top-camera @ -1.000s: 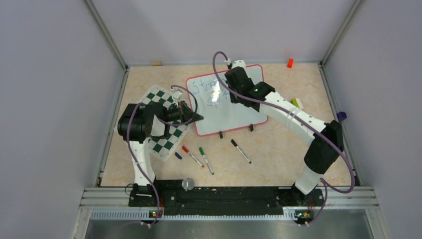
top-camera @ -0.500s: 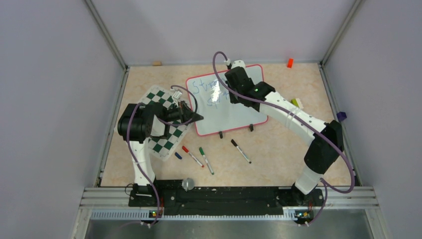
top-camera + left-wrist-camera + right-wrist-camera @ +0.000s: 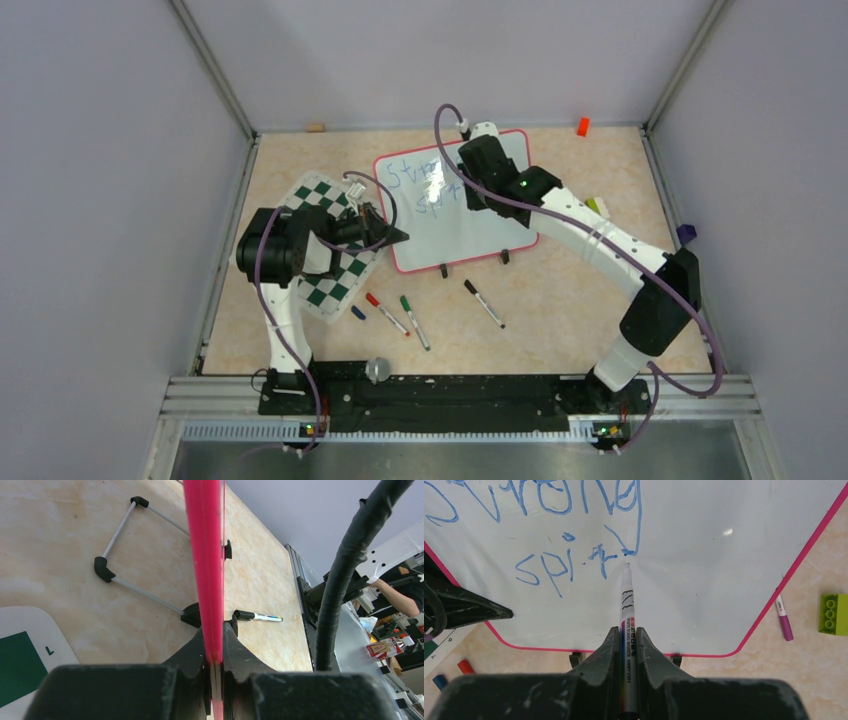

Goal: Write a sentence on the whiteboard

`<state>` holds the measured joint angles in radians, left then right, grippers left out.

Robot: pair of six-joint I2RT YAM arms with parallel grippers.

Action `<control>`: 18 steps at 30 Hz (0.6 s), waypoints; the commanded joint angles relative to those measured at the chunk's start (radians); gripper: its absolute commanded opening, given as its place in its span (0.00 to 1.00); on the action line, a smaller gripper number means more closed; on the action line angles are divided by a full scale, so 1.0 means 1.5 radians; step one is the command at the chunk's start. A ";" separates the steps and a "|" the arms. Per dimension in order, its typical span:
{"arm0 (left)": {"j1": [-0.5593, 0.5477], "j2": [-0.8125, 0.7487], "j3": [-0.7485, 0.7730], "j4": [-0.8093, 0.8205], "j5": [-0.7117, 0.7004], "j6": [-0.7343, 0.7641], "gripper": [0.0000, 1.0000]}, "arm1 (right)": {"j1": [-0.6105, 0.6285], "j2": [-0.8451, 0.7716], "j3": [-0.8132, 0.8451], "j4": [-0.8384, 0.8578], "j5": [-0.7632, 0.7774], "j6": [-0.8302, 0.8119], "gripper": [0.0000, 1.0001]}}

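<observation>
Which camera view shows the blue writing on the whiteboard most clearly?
The right wrist view: the blue writing is large and sharp, with the marker tip just below it. The top external view shows it small and partly hidden by the right arm. The left wrist view shows only the whiteboard's red frame, edge-on.
</observation>
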<state>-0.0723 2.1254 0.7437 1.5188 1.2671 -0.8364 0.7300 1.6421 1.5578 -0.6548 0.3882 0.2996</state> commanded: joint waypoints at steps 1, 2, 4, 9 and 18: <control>0.020 -0.010 -0.005 0.067 -0.047 0.051 0.00 | -0.007 -0.030 -0.004 0.014 0.000 0.008 0.00; 0.021 -0.009 -0.005 0.067 -0.047 0.051 0.00 | -0.007 -0.029 -0.003 0.013 0.001 0.008 0.00; 0.020 -0.009 -0.004 0.067 -0.047 0.051 0.00 | -0.007 -0.025 -0.001 0.013 0.002 0.007 0.00; 0.020 -0.009 -0.003 0.067 -0.046 0.050 0.00 | -0.007 -0.012 0.004 0.013 0.003 0.006 0.00; 0.021 -0.009 -0.003 0.067 -0.045 0.050 0.00 | -0.006 0.017 0.025 0.015 0.007 0.004 0.00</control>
<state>-0.0723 2.1254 0.7437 1.5188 1.2671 -0.8364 0.7300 1.6478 1.5578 -0.6540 0.3908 0.2996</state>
